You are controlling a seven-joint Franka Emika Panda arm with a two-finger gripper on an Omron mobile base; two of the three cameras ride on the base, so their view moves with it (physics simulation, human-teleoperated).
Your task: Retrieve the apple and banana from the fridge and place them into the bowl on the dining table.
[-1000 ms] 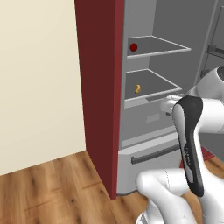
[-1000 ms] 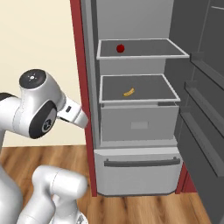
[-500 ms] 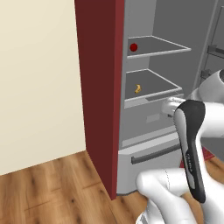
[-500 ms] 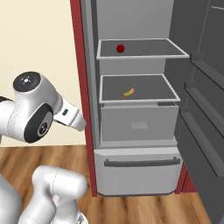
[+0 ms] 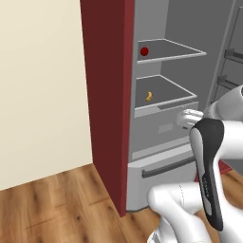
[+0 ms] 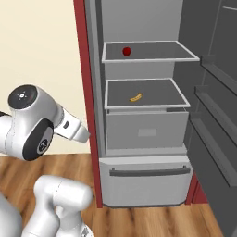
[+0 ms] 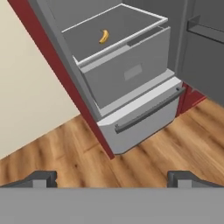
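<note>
The fridge (image 6: 148, 139) is the biggest thing here. It stands open between dark red panels (image 5: 107, 95), one at its left side and a smaller part at its lower right. Inside it there are two grey shelves (image 6: 150, 51), one above the other. Under the lower shelf there is one grey box drawer (image 6: 147, 132), and at the bottom one wide drawer with a dark bar handle (image 6: 150, 172). The floor (image 7: 78, 157) before it is of wood.

One apple (image 6: 127, 51) lies on the upper shelf, near its left side. One banana (image 6: 135, 97) lies on the lower shelf, a little left of the middle.

The gripper (image 7: 111, 179) hangs above the wooden floor, before the bottom drawer. Its two fingers (image 7: 39, 178) stand wide apart, released, and hold nothing.
</note>
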